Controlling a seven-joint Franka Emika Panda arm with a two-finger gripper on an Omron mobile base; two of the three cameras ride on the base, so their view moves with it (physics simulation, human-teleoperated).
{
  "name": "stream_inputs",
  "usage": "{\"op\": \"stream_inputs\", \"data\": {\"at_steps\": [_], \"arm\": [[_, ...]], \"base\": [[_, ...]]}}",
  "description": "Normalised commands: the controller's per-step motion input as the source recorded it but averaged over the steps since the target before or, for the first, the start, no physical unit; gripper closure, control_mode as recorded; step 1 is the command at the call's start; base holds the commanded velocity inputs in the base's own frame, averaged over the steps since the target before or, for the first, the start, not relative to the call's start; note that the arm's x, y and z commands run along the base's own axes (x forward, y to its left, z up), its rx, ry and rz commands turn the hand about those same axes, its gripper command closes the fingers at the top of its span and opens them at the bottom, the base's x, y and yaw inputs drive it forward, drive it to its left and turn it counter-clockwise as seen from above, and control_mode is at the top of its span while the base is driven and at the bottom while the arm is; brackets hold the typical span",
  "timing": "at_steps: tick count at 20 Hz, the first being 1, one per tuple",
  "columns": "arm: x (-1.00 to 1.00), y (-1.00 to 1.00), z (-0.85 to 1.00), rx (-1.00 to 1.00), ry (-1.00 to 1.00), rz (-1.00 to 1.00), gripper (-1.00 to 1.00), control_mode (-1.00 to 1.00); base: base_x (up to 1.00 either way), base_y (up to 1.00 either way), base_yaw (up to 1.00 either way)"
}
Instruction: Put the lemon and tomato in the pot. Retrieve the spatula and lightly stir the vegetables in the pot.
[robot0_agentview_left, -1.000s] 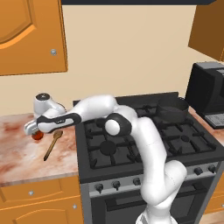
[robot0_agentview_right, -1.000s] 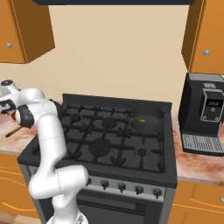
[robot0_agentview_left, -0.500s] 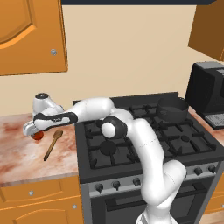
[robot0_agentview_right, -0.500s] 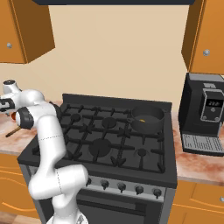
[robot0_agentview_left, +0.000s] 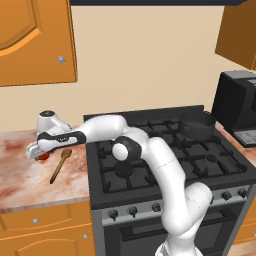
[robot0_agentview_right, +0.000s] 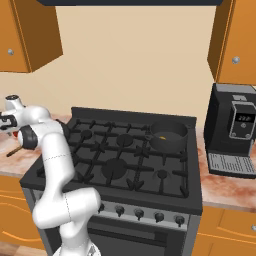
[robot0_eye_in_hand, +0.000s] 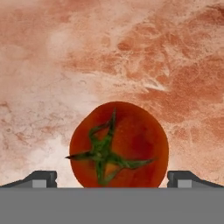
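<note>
The claw (robot0_eye_in_hand: 112, 178) was wide open around the tomato (robot0_eye_in_hand: 119, 144) on the counter (robot0_eye_in_hand: 65, 65), so it looked ready to squeeze, lift, and carry it to the pot (robot0_agentview_left: 197, 123).

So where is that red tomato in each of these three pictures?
Left base view: the tomato sits on the counter at the far left, under the gripper, beside the spatula.
Right base view: I cannot make it out; the arm covers that left edge.
Hand view: it sits low in the middle, between the open fingertips.
Shared landmark: the reddish marbled counter.
</note>
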Motion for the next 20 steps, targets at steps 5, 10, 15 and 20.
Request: {"op": "stream_inputs", "data": {"at_steps": [5, 10, 15, 20], "arm": [[0.09, 0.13, -0.07, 0.0, 0.0, 0.0, -1.0, -1.0], [0.06, 0.05, -0.15, 0.0, 0.0, 0.0, -1.0, -1.0], [0.0, 0.0, 0.0, 0.0, 0.0, 0.0, -1.0, -1.0], [0.0, 0.0, 0.0, 0.0, 0.0, 0.0, 1.0, -1.0]], "base": [[0.0, 0.0, 0.0], [0.0, 0.0, 0.0], [0.0, 0.0, 0.0], [0.0, 0.0, 0.0]]}}
